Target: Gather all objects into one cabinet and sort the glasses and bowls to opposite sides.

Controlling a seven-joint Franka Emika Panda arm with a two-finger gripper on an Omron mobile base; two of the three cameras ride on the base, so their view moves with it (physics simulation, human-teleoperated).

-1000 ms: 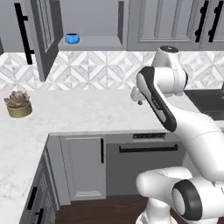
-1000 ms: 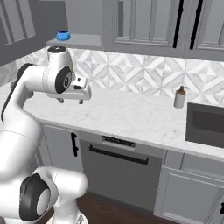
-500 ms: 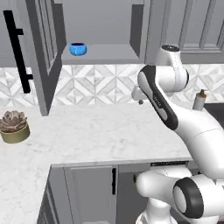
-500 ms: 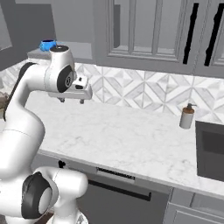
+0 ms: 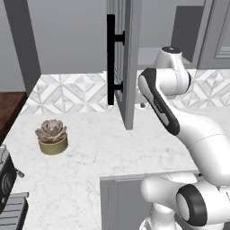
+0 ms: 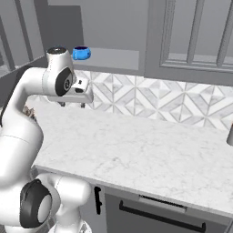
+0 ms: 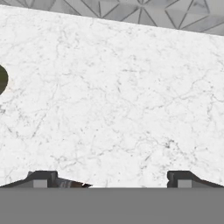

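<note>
White marble tabletop with a grey-and-white geometric tile backsplash behind it. In the right base view the white arm reaches from the lower left, and its hand hangs above the tabletop close to the backsplash. The gripper points downward, with its two small dark fingers spread wide and nothing between them. In the hand view the two finger tips sit far apart at the bottom edge, over bare marble.

A small bright-blue bowl rests on the shelf of the open wall compartment, above and just behind the arm's upper joint; it is upright and apart from the gripper.

In the left base view a grey cabinet door with a black bar handle stands open edge-on just left of the arm, partly hiding the hand. A potted succulent in a beige pot sits on the tabletop to the left, well apart from the arm. The other objects of the task cannot be located from these views.
</note>
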